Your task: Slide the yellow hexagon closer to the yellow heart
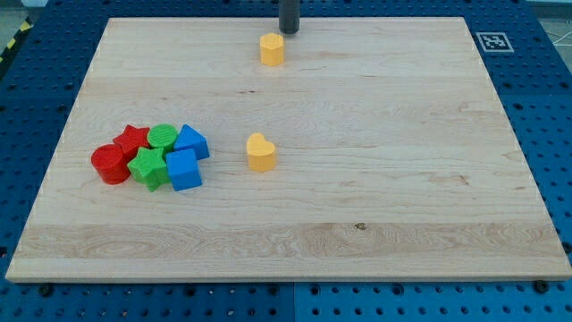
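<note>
The yellow hexagon (272, 49) sits near the view's top, middle of the wooden board. The yellow heart (260, 153) lies well below it, near the board's centre and slightly to the left. My tip (289, 32) is at the view's top edge, just above and to the right of the yellow hexagon, close to it; I cannot tell if it touches. Only the rod's lower end shows.
A tight cluster sits at the view's left: red cylinder (110, 165), red star (132, 139), green cylinder (163, 137), green star (148, 168), blue triangular block (191, 141) and blue cube (183, 170). A marker tag (494, 41) is off the board's top right corner.
</note>
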